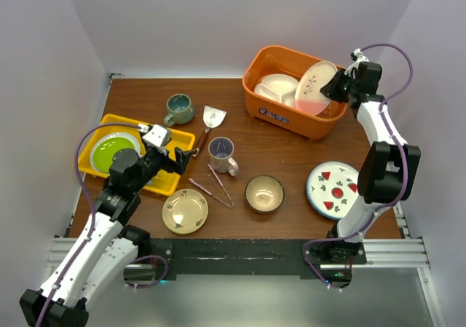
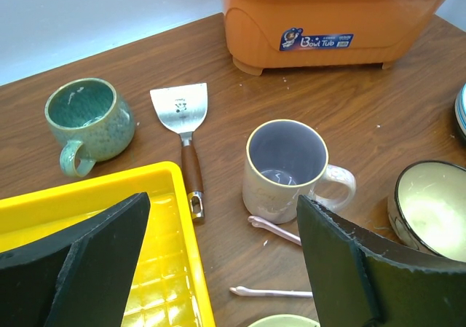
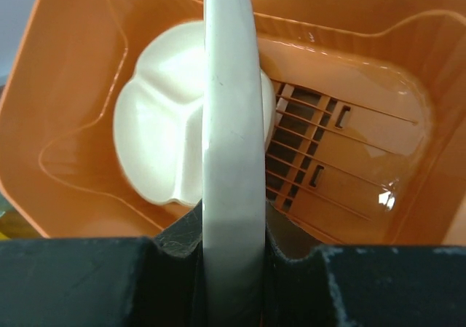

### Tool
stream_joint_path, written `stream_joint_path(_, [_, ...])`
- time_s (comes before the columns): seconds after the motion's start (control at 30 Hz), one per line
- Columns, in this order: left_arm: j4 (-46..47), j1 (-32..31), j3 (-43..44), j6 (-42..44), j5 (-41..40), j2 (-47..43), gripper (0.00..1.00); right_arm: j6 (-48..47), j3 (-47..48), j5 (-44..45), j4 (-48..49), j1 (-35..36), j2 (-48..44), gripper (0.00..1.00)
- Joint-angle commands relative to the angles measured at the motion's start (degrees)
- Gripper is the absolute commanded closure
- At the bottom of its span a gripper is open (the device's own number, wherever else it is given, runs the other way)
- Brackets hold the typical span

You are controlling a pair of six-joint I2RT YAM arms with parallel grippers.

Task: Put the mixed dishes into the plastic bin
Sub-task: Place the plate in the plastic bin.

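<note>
At the far right, over the plastic bin [image 1: 320, 127], the right gripper [image 1: 336, 85] is clenched on the rim of the pink floral plate [image 1: 317, 87]. The plate is on edge and tilted, lower rim down inside the bin. Reason, I think: two fingers only get purchase on a flat plate at its rim, and edge-first it fits the free right half.

The white divided plate [image 1: 275, 88] lies flat in the bin's left half. Right wrist view agrees: one finger on each side of the rim, slotted base bare to the right. Looks like the set-down step for this plate. Best lowered or leaned before release, or it drops onto the divided plate.

The left gripper [image 1: 166, 156] hangs with jaws wide and holds nothing. It is over the right edge of the yellow tray [image 1: 175, 134], facing the lavender mug [image 2: 284, 167]. Probably staged for the next pick. The mug is upright, handle to the right, so a rim pinch seems likely.

Not yet binned:
- teal mug [image 1: 178, 108]
- lavender mug
- bronze bowl [image 1: 264, 194]
- cream plate [image 1: 185, 210]
- strawberry plate [image 1: 333, 188]
- lime-green plate [image 1: 109, 151], sitting in the tray

The spatula [image 1: 211, 119] and pink tongs [image 1: 215, 185] are not dishes, so they stay. The tongs lie just near of the lavender mug, a possible snag there.
</note>
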Motion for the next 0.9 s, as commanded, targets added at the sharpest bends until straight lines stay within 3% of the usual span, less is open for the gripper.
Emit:
stream_joint_path(0.0, [2.95, -0.01, -0.21, -0.07, 0.68, -0.33, 0.12, -0.72, 0.46, 2.52, 7.39, -0.01, -2.06, 0.97])
stream_joint_path(0.57, [3.12, -0.01, -0.3, -0.07, 1.03, 0.2, 0.12, 2.18, 0.28, 7.27, 5.8, -0.01, 1.89, 0.86])
stream_joint_path(0.87, [3.13, -0.01, -0.3, -0.07, 1.21, 0.2, 0.12, 1.65, -0.51, 8.76, 7.65, -0.19, -4.08, 0.87])
